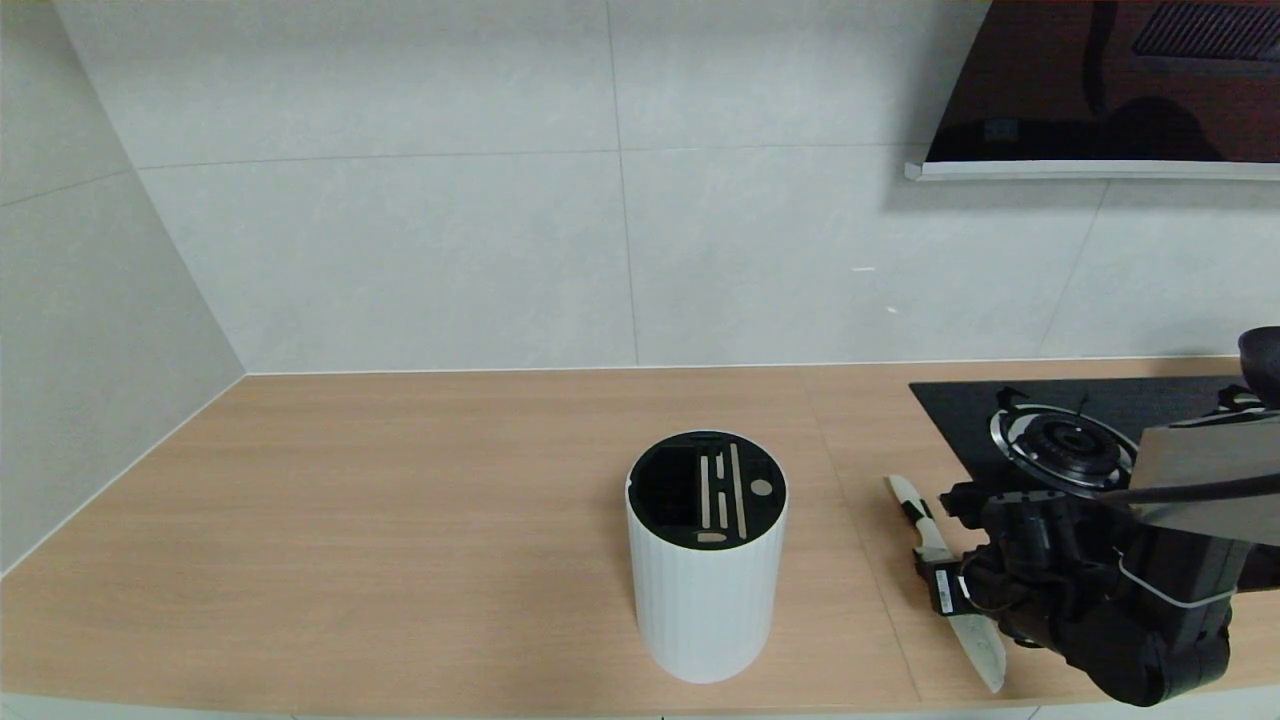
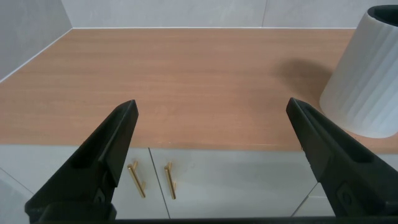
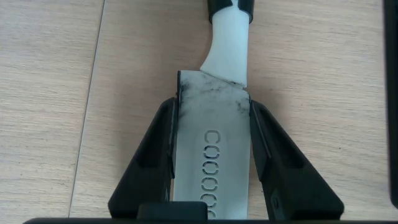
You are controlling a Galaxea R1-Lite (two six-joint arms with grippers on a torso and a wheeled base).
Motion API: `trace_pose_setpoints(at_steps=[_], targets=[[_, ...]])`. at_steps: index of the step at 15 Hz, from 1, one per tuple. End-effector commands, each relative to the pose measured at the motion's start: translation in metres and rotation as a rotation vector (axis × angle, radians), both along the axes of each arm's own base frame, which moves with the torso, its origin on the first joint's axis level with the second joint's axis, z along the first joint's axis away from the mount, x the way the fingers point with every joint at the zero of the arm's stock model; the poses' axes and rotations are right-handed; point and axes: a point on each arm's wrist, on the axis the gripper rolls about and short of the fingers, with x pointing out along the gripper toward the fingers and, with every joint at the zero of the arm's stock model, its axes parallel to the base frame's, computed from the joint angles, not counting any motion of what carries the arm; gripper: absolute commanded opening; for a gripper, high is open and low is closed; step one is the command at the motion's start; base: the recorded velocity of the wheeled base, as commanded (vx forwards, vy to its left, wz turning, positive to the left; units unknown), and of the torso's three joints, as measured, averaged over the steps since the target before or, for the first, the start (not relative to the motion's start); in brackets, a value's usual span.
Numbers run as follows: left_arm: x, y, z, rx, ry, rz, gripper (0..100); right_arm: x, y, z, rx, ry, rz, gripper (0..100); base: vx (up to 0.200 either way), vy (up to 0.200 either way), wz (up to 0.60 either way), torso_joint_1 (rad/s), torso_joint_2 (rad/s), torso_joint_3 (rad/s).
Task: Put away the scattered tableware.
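Step in hand: picking up the knife [image 1: 931, 536], nothing stowed yet. The knife lies on the counter [image 1: 400, 500] to the right of the white knife holder [image 1: 707, 585], just left of the stove [image 1: 1062, 445], with its handle pointing far and its blade tip toward the near edge. Your right gripper [image 3: 214, 115] is on it, fingers [image 3: 163, 134] pressed against both edges of the blade just below the handle, so read it as clamped on the blade. You can't tell whether the knife is off the wood yet; it looks flat or barely raised. Your left gripper [image 2: 211, 109] hangs spread wide with nothing between its fingers, at the near edge of the counter to the left of the holder. The holder stands upright mid-counter, well apart from the knife, with narrow slots [image 1: 722, 492] in its black top. For the next move, you likely need to lift clear, carry left, turn the blade tip-down and line it up with a long slot. The grip is across the flat blade, so it may slip or swing; go slow on the rotation. The holder may tip if the tip jams on the slot edge.
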Motion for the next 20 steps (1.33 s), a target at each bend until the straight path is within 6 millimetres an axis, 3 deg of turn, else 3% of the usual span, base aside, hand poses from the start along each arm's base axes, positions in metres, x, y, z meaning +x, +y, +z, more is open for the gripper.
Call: trace_pose_setpoints(at_steps=[1,5,8,9,10,14,15,17,19,20], targets=[[0.000,0.000,0.000,0.000,0.001,0.001,100,-0.001,0.000,0.011,0.007,-0.031,0.000,0,0.000,0.000,0.00,0.000,0.00,0.000],[0.000,0.000,0.000,0.000,0.001,0.001,100,-0.013,-0.001,0.066,0.049,-0.180,0.003,0,0.000,0.000,0.00,0.000,0.00,0.000],[0.000,0.000,0.000,0.001,0.001,0.001,100,-0.032,0.005,0.105,0.079,-0.290,0.040,0,0.000,0.000,0.00,0.000,0.00,0.000],[0.000,0.000,0.000,0.003,0.000,0.001,100,-0.034,0.006,0.107,0.082,-0.296,0.045,0,0.000,0.000,0.00,0.000,0.00,0.000],[0.000,0.000,0.001,0.035,-0.008,0.004,100,-0.046,0.010,0.126,0.101,-0.354,0.072,0,0.000,0.000,0.00,0.000,0.00,0.000],[-0.007,-0.001,0.024,0.027,-0.077,-0.058,100,-0.072,0.018,0.168,0.151,-0.493,0.138,0,0.000,0.000,0.00,0.000,0.00,0.000],[-0.010,-0.004,0.039,0.027,0.006,-0.195,100,-0.077,0.022,0.183,0.164,-0.513,0.163,0,0.000,0.000,0.00,0.000,0.00,0.000],[-0.008,-0.007,0.093,0.009,0.093,-0.310,100,-0.074,0.024,0.202,0.183,-0.541,0.192,0,0.000,0.000,0.00,0.000,0.00,0.000],[0.016,-0.007,0.138,-0.004,0.131,-0.323,100,-0.070,0.030,0.216,0.194,-0.560,0.209,0,0.000,0.000,0.00,0.000,0.00,0.000],[0.040,-0.007,0.158,-0.012,0.174,-0.339,100,-0.068,0.034,0.221,0.199,-0.559,0.225,0,0.000,0.000,0.00,0.000,0.00,0.000]])
